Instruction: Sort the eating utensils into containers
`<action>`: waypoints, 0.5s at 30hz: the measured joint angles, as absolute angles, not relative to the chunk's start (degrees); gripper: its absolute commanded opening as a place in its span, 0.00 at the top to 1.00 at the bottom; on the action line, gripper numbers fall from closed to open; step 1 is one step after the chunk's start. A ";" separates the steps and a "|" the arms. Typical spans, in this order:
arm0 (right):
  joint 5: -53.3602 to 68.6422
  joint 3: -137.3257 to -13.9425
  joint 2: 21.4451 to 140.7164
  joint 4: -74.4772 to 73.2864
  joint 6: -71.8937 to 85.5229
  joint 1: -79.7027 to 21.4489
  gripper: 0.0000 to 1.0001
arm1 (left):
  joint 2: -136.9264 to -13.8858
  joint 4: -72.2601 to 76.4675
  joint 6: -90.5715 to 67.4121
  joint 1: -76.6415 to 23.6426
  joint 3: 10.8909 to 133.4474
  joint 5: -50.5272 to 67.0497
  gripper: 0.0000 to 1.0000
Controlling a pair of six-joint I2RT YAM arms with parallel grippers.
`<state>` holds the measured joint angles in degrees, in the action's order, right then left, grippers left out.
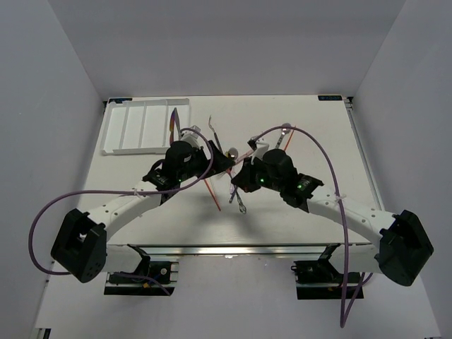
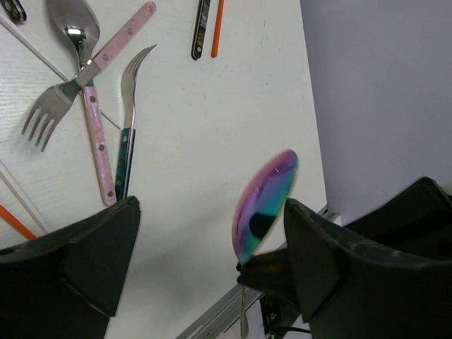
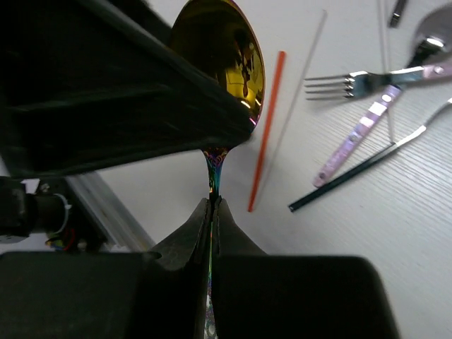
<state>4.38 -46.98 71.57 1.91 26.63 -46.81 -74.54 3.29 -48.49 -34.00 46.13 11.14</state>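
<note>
My right gripper (image 3: 212,205) is shut on the thin handle of an iridescent spoon (image 3: 220,42), held off the table with its gold-tinted bowl up. In the left wrist view the same spoon (image 2: 265,205) shows purple and teal between the wide-apart fingers of my left gripper (image 2: 210,206), which is open and not touching it. From above, both grippers (image 1: 224,164) (image 1: 236,180) meet at the table's middle. The white tray (image 1: 145,127) lies at the far left, with an iridescent piece (image 1: 175,120) in its rightmost slot.
Loose on the table are a pink-handled fork (image 2: 53,106), a pink-handled spoon (image 2: 74,21), a teal-handled fork (image 2: 131,78), a red chopstick (image 3: 267,127) and a dark-handled spoon (image 3: 353,176). The table's metal edge rail (image 2: 212,318) is close by.
</note>
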 measured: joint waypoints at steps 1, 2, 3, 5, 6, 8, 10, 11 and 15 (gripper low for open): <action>5.39 -47.75 71.64 1.96 26.59 -47.07 1.00 | -74.89 3.51 -48.73 -34.17 46.17 11.05 0.20; 6.15 -48.49 71.85 1.91 26.57 -47.29 1.00 | -75.05 3.68 -48.71 -34.30 46.17 11.05 0.24; 6.79 -49.36 72.23 1.93 26.57 -47.51 1.00 | -75.18 4.19 -48.84 -34.44 46.17 11.09 0.27; 7.90 -50.72 73.08 2.13 26.57 -47.86 1.00 | -75.29 5.17 -48.75 -34.70 46.33 11.22 0.49; 8.23 -51.16 73.43 2.11 26.57 -48.03 1.00 | -75.35 5.45 -48.82 -34.74 46.52 11.38 0.56; 9.15 -51.99 74.32 2.11 26.59 -48.23 1.00 | -75.70 6.28 -48.53 -34.74 47.00 11.75 0.87; 9.89 -53.01 74.81 2.22 26.85 -48.45 1.00 | -76.27 5.21 -46.02 -34.54 47.29 10.70 1.00; 9.43 -53.36 74.78 1.91 26.70 -48.38 1.00 | -76.75 5.56 -46.54 -34.00 47.48 11.09 1.00; 7.60 -53.49 75.31 1.72 27.79 -48.38 0.31 | -78.06 0.80 -43.66 -34.37 50.94 9.13 1.00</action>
<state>7.60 -53.49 75.31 1.72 27.79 -48.38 -78.06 0.80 -43.66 -34.37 50.94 9.13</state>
